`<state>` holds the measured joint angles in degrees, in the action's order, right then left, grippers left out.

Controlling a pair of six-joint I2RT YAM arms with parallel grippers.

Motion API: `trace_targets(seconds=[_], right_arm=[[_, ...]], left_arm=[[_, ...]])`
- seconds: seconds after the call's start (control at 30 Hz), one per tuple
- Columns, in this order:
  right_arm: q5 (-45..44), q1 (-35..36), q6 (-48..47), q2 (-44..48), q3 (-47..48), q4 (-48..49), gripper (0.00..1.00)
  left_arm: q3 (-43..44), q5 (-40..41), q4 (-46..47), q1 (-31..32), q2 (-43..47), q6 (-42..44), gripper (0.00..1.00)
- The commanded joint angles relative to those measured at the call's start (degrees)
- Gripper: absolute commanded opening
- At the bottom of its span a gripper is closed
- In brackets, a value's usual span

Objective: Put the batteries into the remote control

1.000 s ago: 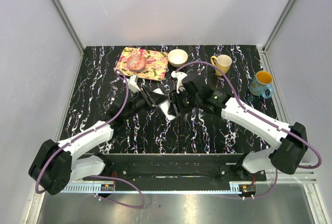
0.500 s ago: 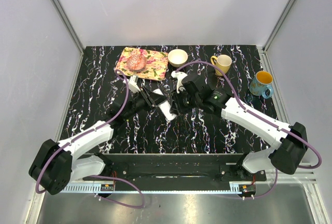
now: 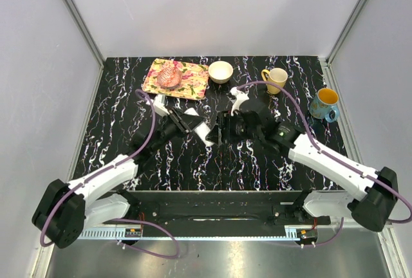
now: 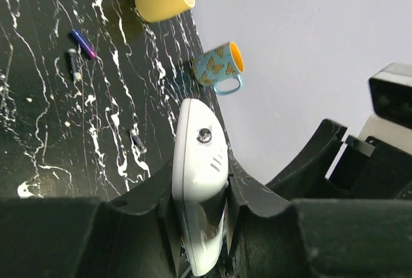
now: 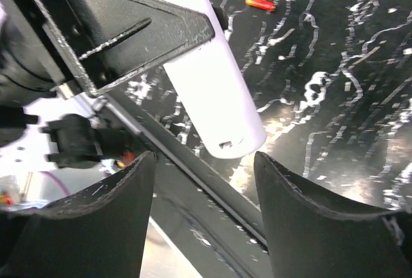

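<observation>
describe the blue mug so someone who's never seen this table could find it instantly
Start from the black marbled table and look to its far right side, close to the right wall. Two mugs stand there, and the blue mug is the one nearer the wall. Unlike the plain yellow mug to its left, it is teal with orange butterflies and a yellow inside.

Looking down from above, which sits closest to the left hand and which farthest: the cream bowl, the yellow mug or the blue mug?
Measured from the left hand in the top view:
1. cream bowl, at the back, slightly to its right.
2. yellow mug, farther right along the back.
3. blue mug, near the right edge.
</observation>
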<state>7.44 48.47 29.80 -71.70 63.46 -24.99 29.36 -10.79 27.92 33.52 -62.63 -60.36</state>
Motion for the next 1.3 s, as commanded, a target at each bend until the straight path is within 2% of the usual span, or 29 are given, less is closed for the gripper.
trace_targets(seconds=[0.0,0.13,0.27,0.57,0.77,1.03,1.27], right_arm=[[3.6,-0.5,17.4,4.5,-7.4,16.1,0.67],[4.3,-0.7,25.4,5.8,-13.1,24.1,0.64],[5.3,-1.4,30.0,4.6,-15.5,30.7,0.59],[5.7,-3.7,33.0,3.4,-16.1,34.6,0.48],[6.6,-4.0,33.0,3.3,-16.4,34.2,0.47],[6.6,-4.1,32.4,4.5,-17.3,31.3,0.54],[7.3,-4.1,32.4,2.5,-16.5,31.1,0.55]], left_arm=[[-3.6,8.4,9.4,0.8,4.7,1.0,0.00],[-5.8,13.5,10.9,1.5,7.5,2.1,0.00],[-7.1,14.7,12.9,2.1,8.8,2.5,0.00],[-8.3,15.3,12.9,3.2,10.4,3.8,0.00],[-7.7,15.6,12.2,3.2,10.9,4.6,0.00],[-6.3,18.3,8.7,3.2,11.9,7.4,0.00],[-5.8,17.7,8.5,3.3,12.0,7.8,0.00]])
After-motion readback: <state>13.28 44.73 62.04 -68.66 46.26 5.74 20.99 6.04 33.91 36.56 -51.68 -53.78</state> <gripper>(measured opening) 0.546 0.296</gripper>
